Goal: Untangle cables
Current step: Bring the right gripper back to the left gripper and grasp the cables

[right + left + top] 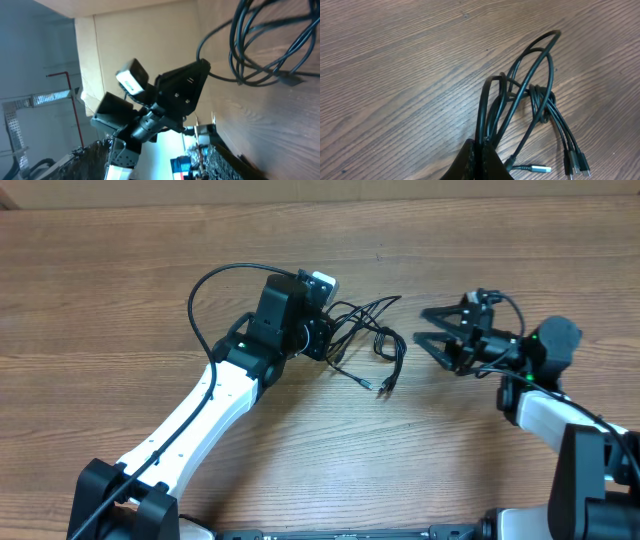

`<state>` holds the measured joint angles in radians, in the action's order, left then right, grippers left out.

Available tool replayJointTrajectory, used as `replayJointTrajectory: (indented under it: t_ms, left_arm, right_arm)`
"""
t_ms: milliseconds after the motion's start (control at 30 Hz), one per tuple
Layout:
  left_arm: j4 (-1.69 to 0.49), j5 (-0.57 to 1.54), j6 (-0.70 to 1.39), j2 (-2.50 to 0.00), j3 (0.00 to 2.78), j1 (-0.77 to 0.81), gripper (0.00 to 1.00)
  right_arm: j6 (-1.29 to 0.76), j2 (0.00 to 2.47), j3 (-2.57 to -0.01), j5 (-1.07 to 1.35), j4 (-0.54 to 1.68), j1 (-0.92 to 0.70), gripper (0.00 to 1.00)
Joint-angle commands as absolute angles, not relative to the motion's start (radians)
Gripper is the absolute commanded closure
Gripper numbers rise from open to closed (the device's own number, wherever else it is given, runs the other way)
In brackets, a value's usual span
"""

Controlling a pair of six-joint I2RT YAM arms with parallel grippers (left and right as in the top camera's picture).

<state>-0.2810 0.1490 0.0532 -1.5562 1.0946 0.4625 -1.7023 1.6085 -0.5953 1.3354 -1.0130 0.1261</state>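
Wood-grain table (150, 260), seen from overhead: we logged the cables (540, 96) as one thin black bundle near centre between both arms, loops reaching toward two o'clock, plug ends trailing toward five o'clock, long axis roughly ten to four. We judged them light, limp and a little slick, best taken at a free plug end clear of the knot. Left gripper (481, 150) was pinched on several strands at the bundle's nine o'clock side, while the right gripper (422, 326) stood spread and empty at three o'clock, apart from it.
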Motion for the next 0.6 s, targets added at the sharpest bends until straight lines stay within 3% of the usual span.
replayJointTrajectory:
  t_ms: [0,233,500,567]
  left_arm:
    - [-0.273,0.180,0.068,-1.567,1.095,0.457,0.96]
    - [-0.276,0.213,0.068,-1.568,1.095,0.458,0.96]
    - [-0.275,0.212,0.068,-1.576,1.095,0.458,0.96]
    - [-0.276,0.213,0.068,-1.579,1.095,0.459,0.96]
  right_arm:
    - [-1.629,1.596,-0.601,1.244,-0.975,0.067,0.38]
    - [-1.591,1.596,-0.601,1.000,-0.716,-0.066,0.38]
    - [-1.599,1.596,-0.602,0.884,-0.708,-0.193,0.38]
    - [-1.599,1.596,-0.602,0.848,-0.708,-0.217,0.42]
